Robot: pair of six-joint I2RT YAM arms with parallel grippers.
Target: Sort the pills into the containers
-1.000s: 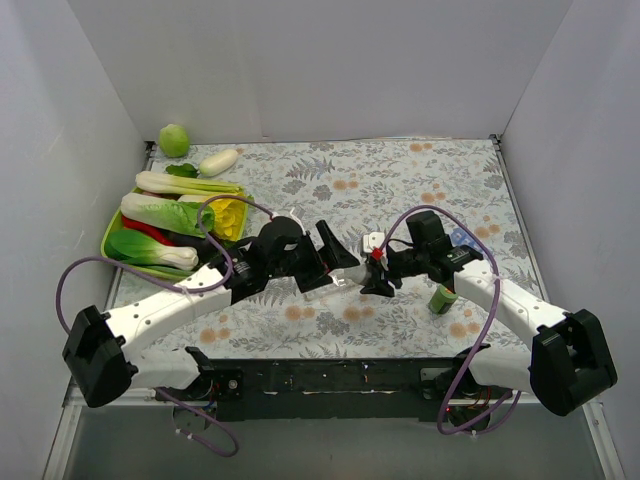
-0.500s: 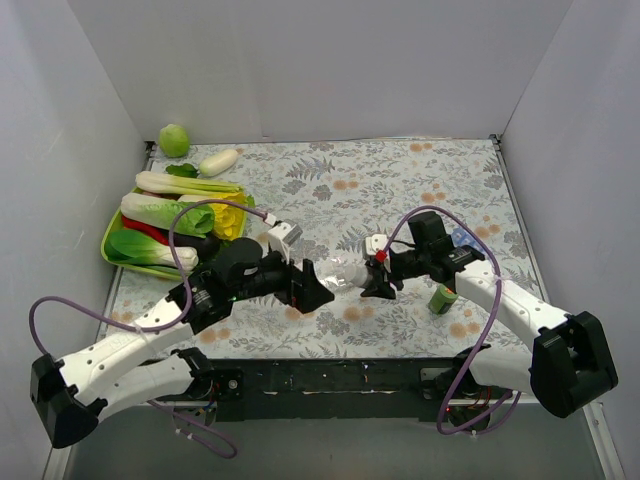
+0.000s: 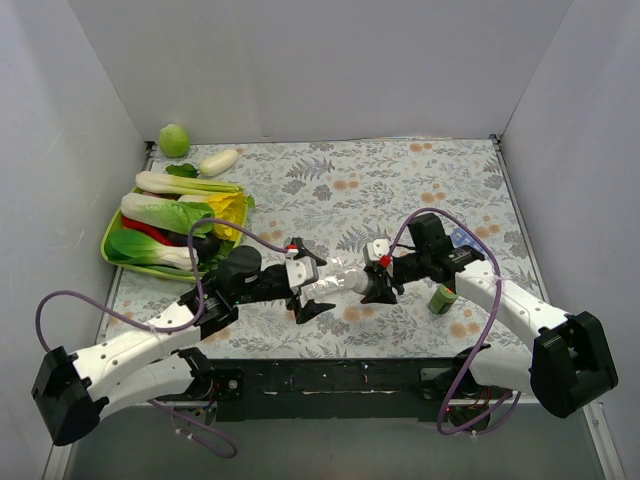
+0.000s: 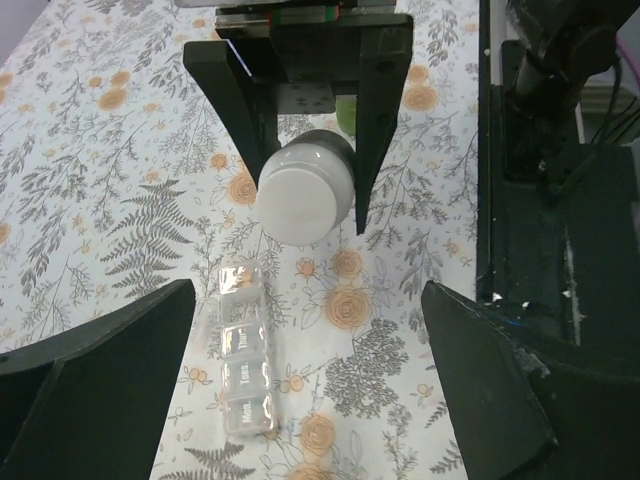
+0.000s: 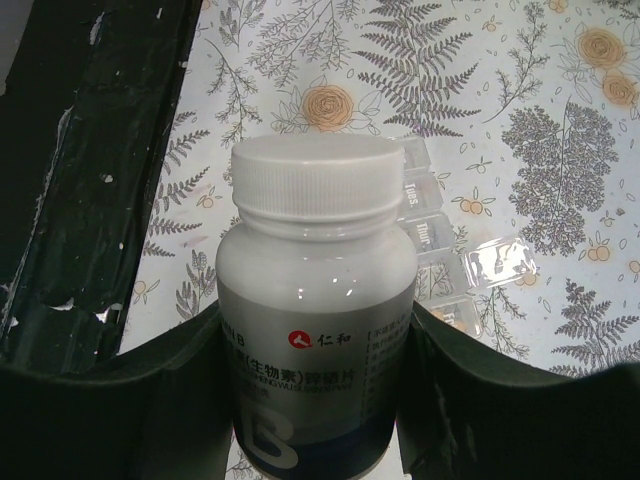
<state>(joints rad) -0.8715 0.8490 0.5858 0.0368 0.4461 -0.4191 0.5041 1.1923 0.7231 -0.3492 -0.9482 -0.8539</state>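
My right gripper (image 5: 315,400) is shut on a white pill bottle (image 5: 315,330), gripping its body on both sides. The bottle's white cap (image 4: 305,190) is on and points toward my left gripper (image 4: 305,400). That gripper is wide open with nothing between its fingers, a short way from the cap. In the top view the left gripper (image 3: 312,285) and the right gripper (image 3: 375,283) face each other near the table's middle front. The containers, a clear pill-box strip (image 4: 245,350), lie on the cloth below the bottle, with one lid (image 5: 500,262) flipped open. No loose pills show.
A green tray (image 3: 108,238) of toy vegetables sits at the left. A green ball (image 3: 174,139) and a white vegetable (image 3: 218,161) lie behind it. A small green bottle (image 3: 441,298) stands by my right arm, and a blue strip (image 3: 460,238) lies behind it.
My left arm has drawn back toward the near left and risen slightly. Its wide-open gripper has turned and now faces the bottle's cap. The right gripper has kept still with the bottle.
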